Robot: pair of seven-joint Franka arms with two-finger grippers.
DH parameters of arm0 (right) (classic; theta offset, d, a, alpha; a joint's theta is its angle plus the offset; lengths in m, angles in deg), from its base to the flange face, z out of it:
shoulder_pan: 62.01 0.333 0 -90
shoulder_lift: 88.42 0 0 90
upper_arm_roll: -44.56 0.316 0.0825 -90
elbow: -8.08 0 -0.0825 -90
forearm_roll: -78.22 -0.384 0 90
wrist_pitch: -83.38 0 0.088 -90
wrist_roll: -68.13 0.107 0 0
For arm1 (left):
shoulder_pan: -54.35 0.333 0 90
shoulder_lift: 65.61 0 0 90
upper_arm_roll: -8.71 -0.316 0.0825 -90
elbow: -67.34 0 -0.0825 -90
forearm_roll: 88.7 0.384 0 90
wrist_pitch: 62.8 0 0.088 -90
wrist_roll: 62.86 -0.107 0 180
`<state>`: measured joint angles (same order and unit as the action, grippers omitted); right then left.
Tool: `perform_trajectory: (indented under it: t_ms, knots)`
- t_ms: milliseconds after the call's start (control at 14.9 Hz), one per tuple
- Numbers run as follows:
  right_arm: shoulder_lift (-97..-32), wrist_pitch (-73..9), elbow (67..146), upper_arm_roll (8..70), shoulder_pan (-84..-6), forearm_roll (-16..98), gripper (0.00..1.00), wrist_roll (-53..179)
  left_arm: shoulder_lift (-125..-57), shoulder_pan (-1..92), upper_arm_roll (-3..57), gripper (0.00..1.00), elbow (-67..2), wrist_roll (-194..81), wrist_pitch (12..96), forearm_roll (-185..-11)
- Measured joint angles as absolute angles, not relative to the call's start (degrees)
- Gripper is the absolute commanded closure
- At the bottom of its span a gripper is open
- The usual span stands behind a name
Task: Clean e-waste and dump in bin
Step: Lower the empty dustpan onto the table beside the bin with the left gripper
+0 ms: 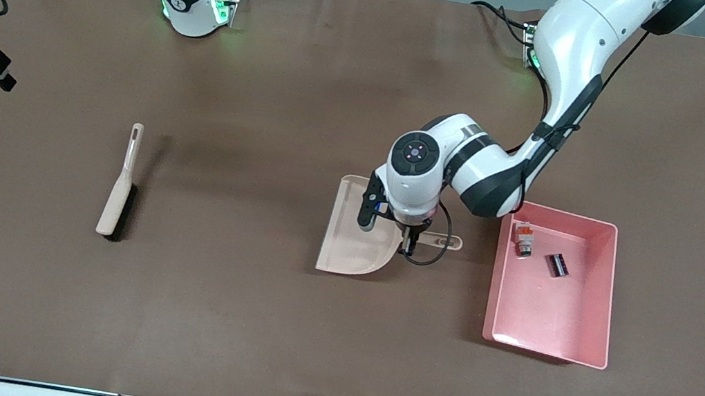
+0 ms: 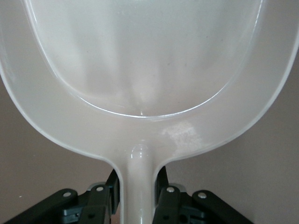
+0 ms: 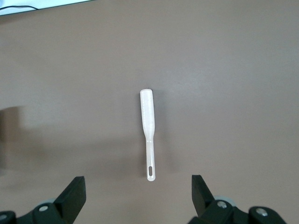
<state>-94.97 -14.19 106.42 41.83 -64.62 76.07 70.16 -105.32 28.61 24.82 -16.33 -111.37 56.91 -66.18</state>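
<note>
Left wrist view: left gripper (image 2: 136, 196) clamps the light, stiff dustpan (image 2: 140, 70) by its slim handle, the best hold, while the right gripper (image 3: 138, 198) waits agape over the brush (image 3: 148, 135).

Wide brown counter (image 1: 277, 326) is lying open across the lower part of the frame and between the brush (image 1: 120, 184) at centre left and the dustpan (image 1: 354, 233) in the middle. The left hand (image 1: 413, 235) is clamping the dustpan's handle, its arm blocking the way above. The pink bin (image 1: 586, 362) is standing at centre right, apart from the dustpan. The right hand (image 3: 138, 196) is hanging spread over the brush.
</note>
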Motion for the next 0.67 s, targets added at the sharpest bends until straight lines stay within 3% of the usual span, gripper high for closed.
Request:
perform_trajectory:
  t_ms: [669]
  knots:
    - [-94.04,-13.39,104.29,42.18,-64.62,76.18,0.00,70.37,-110.88,26.24,24.74,0.99,-16.48,-98.66,59.75,-58.21]
